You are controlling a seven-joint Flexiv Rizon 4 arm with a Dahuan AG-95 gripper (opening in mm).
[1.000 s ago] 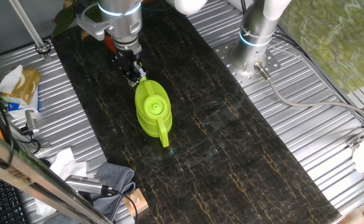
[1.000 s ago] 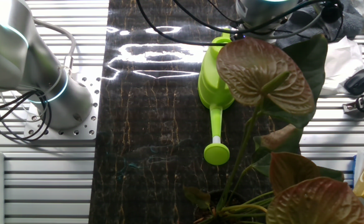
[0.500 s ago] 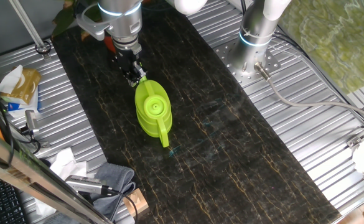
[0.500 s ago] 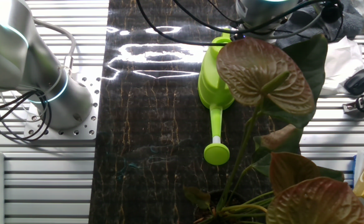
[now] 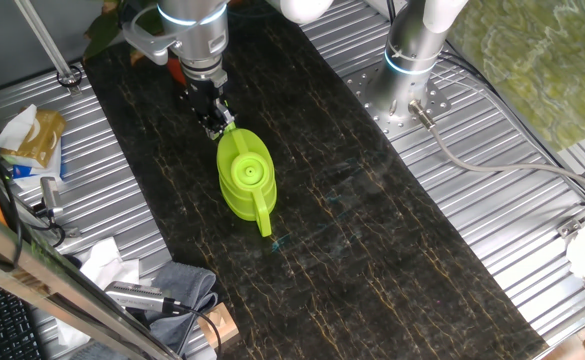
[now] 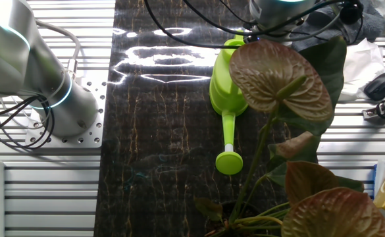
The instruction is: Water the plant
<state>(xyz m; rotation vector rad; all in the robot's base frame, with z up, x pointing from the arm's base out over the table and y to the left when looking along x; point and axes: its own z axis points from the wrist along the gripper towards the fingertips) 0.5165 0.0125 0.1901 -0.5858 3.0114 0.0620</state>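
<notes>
Nothing has shifted since the earlier frames. The gripper point(image 5: 215, 121) sits at the watering can's point(image 5: 245, 180) 11 o'clock end; jaw state cannot be told. The plant point(image 6: 284, 99) stands at the mat's point(image 5: 352, 200) far end.

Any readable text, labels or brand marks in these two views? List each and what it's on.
None readable.
Yellow packet at the table edge: print too blurred to read.
Watering can: no marking visible.
Plant: no tag visible.
Arm and pincer: no legible logo.
</notes>
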